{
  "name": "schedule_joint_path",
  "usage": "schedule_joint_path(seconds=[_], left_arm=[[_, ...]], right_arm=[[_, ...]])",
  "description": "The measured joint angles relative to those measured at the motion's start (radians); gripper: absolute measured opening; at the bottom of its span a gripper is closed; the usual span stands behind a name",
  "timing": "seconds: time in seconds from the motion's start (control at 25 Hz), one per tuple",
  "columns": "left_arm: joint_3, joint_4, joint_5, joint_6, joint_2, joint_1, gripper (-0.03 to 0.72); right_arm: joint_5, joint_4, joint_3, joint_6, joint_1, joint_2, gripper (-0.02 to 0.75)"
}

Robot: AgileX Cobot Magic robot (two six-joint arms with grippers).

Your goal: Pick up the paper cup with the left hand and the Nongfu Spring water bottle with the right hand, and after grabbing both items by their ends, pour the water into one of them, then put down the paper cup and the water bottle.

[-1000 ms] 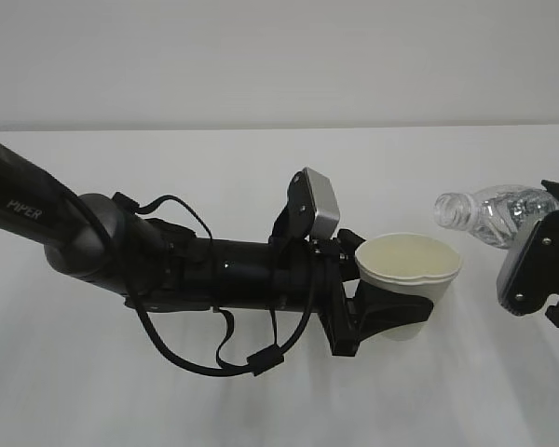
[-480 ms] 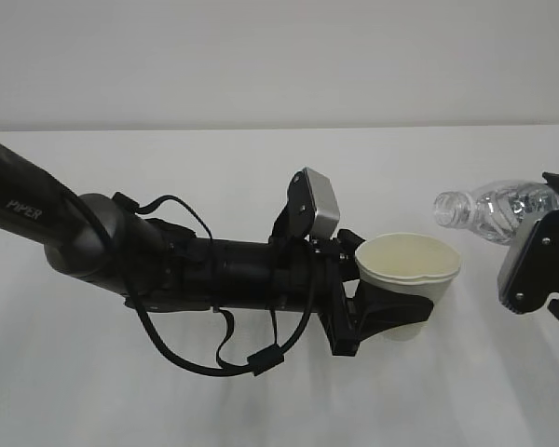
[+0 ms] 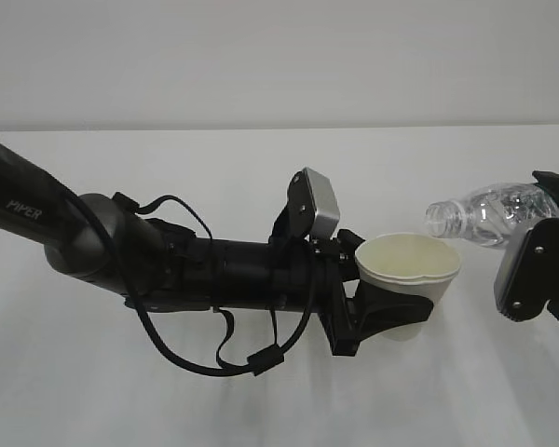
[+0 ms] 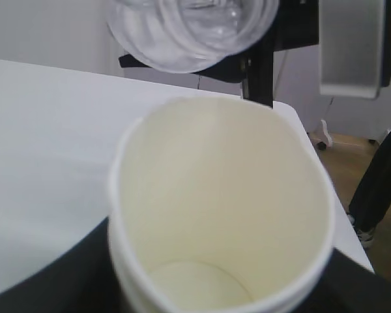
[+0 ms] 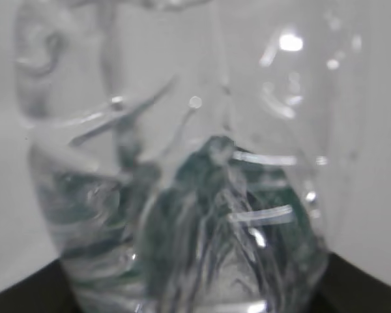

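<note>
My left gripper point(image 3: 396, 312), on the black arm lettered PIPER, is shut on the white paper cup point(image 3: 408, 267) and holds it upright just above the table. The left wrist view looks down into the cup point(image 4: 221, 195), and its cream inside shows no clear sign of water. My right gripper point(image 3: 552, 212) is shut on the base end of the Nongfu Spring water bottle point(image 3: 484, 214). The bottle lies almost level, its open neck just above the cup's right rim. No stream shows between them. The bottle point(image 5: 182, 195) fills the right wrist view, and its mouth point(image 4: 189, 32) hangs over the cup.
The white table point(image 3: 261, 400) runs back to a pale wall. In the left wrist view the table's edge point(image 4: 326, 189) lies to the right, with floor beyond and a dark trouser leg point(image 4: 381, 176). The right arm's silver block point(image 3: 520, 277) hangs beside the cup.
The right gripper has carried the bottle left and tipped its neck lower, from beside the cup to just over its right rim. The left arm and cup have not moved.
</note>
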Motion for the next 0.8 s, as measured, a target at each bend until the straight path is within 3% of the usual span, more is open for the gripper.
schedule_joint_path(seconds=[0.8], left_arm=[[0.000, 0.021, 0.000, -0.015, 0.000, 0.000, 0.452]], right_arm=[[0.000, 0.000, 0.000, -0.075, 0.000, 0.000, 0.419]])
